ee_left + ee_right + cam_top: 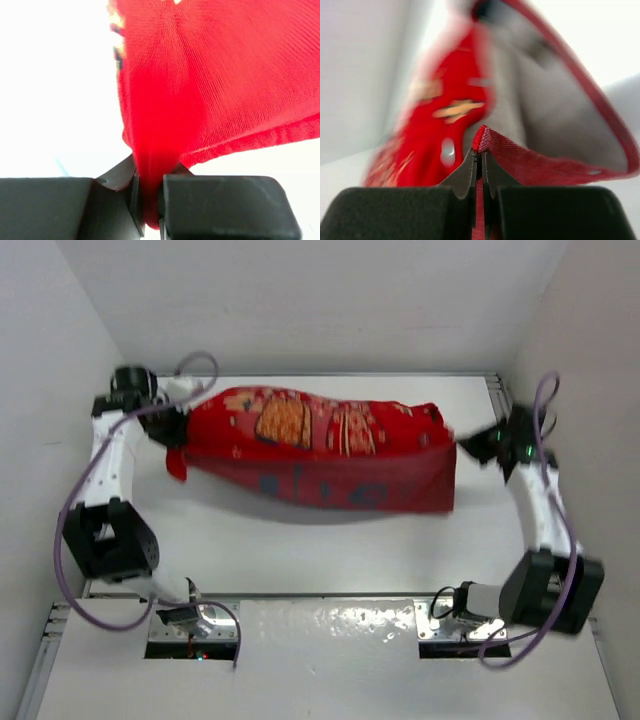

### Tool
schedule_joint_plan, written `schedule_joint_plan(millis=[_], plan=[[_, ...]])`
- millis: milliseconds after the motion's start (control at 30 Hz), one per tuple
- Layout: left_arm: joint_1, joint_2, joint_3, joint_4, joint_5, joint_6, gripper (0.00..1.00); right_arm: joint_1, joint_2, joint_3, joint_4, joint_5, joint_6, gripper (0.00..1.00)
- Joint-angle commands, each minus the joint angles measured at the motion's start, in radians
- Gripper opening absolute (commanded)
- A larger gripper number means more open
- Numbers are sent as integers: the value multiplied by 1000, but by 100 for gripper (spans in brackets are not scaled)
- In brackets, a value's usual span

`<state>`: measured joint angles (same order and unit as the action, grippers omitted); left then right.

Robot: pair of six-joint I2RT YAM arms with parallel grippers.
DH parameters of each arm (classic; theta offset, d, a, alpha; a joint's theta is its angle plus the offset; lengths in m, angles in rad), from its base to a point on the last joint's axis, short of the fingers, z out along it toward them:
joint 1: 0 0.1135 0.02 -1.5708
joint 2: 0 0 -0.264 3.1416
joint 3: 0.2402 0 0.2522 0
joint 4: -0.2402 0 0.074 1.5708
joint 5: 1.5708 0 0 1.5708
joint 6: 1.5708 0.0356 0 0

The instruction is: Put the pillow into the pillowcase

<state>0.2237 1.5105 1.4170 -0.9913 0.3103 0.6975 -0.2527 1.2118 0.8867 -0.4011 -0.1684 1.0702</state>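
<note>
Left fingers (225, 205) and right fingers (395, 210) pinch opposite pillowcase (320, 450) ends, arms outstretched.

The pillowcase (435, 125) interior is blurred, its contents unclear.

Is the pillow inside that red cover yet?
Inside: the pillowcase bulges full, and the pillow shows pale within its open mouth.

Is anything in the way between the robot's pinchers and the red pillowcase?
No, nothing visible. The left gripper pinches the bunched left end of the pillowcase, and the right gripper pinches the hem at its open end.
</note>
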Motion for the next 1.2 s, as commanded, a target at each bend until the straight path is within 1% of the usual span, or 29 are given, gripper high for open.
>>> schedule_joint_plan(millis=[0,33,67,133,167,233,300,367,400,433,467,500,533,567,600,633,667,700,733,767,800,833,867,933,967,1000,1067,1100,1167], plan=[[29,134,427,161,-72,-98,0,33,223,448,194,-11,-24,0],[26,214,507,160,-89,-113,0,38,327,639,183,-19,-15,0],[25,253,663,164,-118,-145,0,50,369,725,171,-22,-1,0],[29,339,802,183,-137,-177,0,56,469,933,182,-32,10,0],[34,367,891,238,-155,-209,0,64,492,992,197,-42,13,0],[40,355,913,361,-177,-233,0,64,531,1113,211,-62,10,0],[46,283,843,439,-180,-251,0,59,511,1102,197,-97,-4,0],[66,213,700,470,-84,-190,0,62,372,956,223,-118,-60,0],[75,126,635,455,-51,-146,0,69,298,725,246,-115,-84,0],[81,81,476,400,-21,-98,0,82,134,595,283,-102,-107,0],[82,-18,385,367,-20,18,0,89,49,341,286,-45,-142,0],[82,-66,285,291,-23,87,0,99,-31,214,283,-5,-154,0],[82,-105,96,251,-55,159,0,104,-169,111,248,39,-159,0],[82,-145,14,209,-91,283,0,104,-231,13,217,79,-148,0],[82,-192,-65,168,-127,330,0,104,-282,-156,193,131,-139,0],[88,-202,-172,67,-207,367,0,93,-328,-222,145,144,-127,0],[95,-205,-206,18,-253,399,4,89,-403,-279,121,156,-118,0],[112,-202,-236,-36,-292,417,21,87,-431,-355,99,165,-113,3],[120,-197,-274,-141,-372,430,31,81,-455,-379,67,165,-113,36],[144,-197,-291,-182,-411,435,75,78,-490,-402,55,197,-115,49],[155,-202,-308,-226,-453,432,99,70,-501,-402,45,211,-115,57],[167,-211,-349,-233,-546,431,100,66,-512,-394,35,222,-118,64],[180,-242,-366,-234,-595,441,100,63,-514,-381,35,233,-124,81],[227,-277,-379,-227,-692,480,100,59,-494,-316,45,251,-157,89],[245,-300,-362,-225,-700,493,100,59,-480,-286,51,253,-173,92],[288,-302,-283,-243,-698,507,100,59,-438,-219,57,253,-190,93],[347,-286,-174,-259,-640,522,100,66,-382,-119,102,192,-251,93],[362,-274,-47,-248,-611,519,100,85,-306,-79,131,173,-269,93],[384,-230,70,-212,-493,443,100,124,-203,16,148,31,-357,93]])
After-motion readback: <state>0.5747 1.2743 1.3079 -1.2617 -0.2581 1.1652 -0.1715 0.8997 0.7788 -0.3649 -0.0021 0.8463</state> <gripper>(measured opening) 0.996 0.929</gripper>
